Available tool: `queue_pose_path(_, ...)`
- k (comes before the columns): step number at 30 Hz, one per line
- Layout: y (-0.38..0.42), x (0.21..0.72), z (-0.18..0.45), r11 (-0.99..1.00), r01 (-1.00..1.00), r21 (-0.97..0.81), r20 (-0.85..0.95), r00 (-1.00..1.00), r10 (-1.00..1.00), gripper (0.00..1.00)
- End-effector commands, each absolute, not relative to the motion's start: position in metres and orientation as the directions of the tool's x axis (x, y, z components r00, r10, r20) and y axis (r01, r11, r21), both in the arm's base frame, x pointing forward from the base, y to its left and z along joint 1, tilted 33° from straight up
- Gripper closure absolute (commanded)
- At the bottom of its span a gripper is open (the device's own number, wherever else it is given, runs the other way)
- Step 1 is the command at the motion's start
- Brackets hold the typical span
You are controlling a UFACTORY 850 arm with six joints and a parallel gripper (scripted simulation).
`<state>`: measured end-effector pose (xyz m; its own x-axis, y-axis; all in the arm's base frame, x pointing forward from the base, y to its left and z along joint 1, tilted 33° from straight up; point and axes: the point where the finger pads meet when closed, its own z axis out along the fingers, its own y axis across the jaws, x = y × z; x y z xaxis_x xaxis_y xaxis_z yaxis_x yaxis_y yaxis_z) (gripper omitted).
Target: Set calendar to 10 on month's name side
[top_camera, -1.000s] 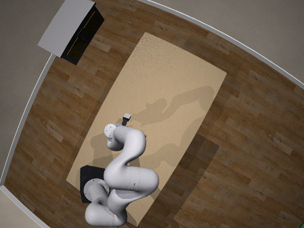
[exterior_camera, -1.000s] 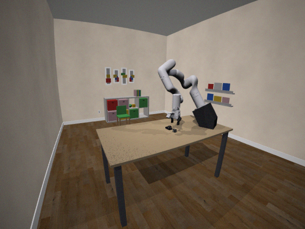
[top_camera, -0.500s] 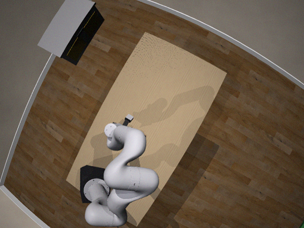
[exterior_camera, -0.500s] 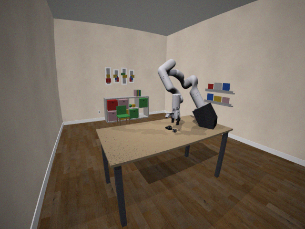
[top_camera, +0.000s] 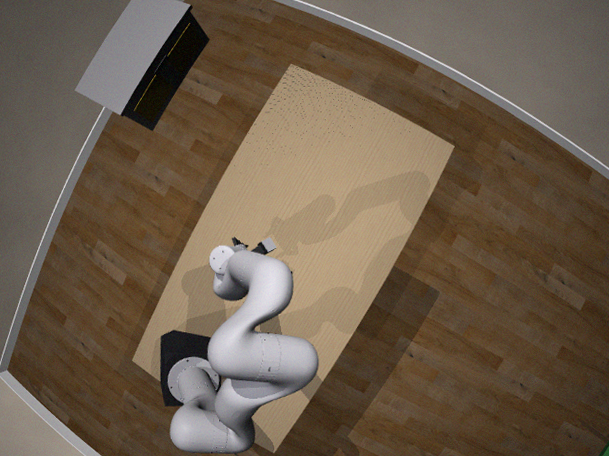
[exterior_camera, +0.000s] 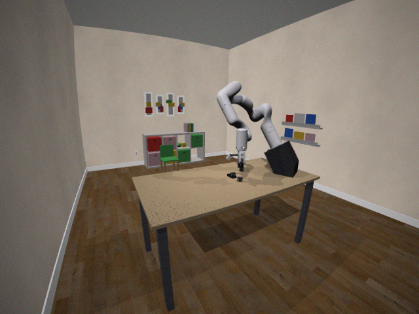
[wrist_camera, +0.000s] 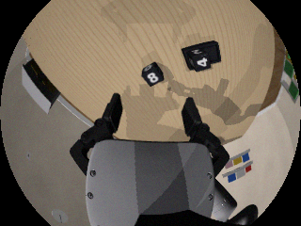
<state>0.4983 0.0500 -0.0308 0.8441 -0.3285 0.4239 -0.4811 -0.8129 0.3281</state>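
In the wrist view a loose black cube (wrist_camera: 152, 77) lies on the table with a white 8 on its top face. To its right lies the black tray (wrist_camera: 202, 56), holding another cube that shows a 4 on top. My gripper (wrist_camera: 152, 103) is open and empty; it hangs above the table a short way from the loose cube and touches nothing. In the exterior view the gripper (exterior_camera: 241, 166) points straight down, behind the tray (exterior_camera: 231, 176) and the loose cube (exterior_camera: 239, 178). In the top view the arm hides most of the cubes and the tray; the gripper (top_camera: 246, 245) peeks out.
The arm's black base block (exterior_camera: 281, 158) stands at the table's right end. The table edge (wrist_camera: 59, 97) runs close by, to the left in the wrist view. A shelf unit (exterior_camera: 173, 148) and a green chair (exterior_camera: 168, 155) stand by the far wall.
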Motion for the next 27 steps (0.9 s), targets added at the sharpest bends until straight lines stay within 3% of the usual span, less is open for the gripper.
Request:
queue_pose_path(1, 0.0507, 0.4987, -0.0299, -0.752, -0.615, 0.236, 0.487, 0.745, -0.456, 0.00)
queue_pose_path(7, 0.0509, 0.4987, -0.0296, -0.702, -0.687, 0.186, 0.508, 0.679, -0.530, 0.00)
queue_pose_path(16, 0.0515, 0.4986, -0.0285, -0.484, -0.875, 0.005, 0.541, 0.409, -0.735, 0.00)
queue_pose_path(27, 0.0519, 0.4986, -0.0277, -0.260, -0.955, -0.146, 0.521, 0.149, -0.840, 0.00)
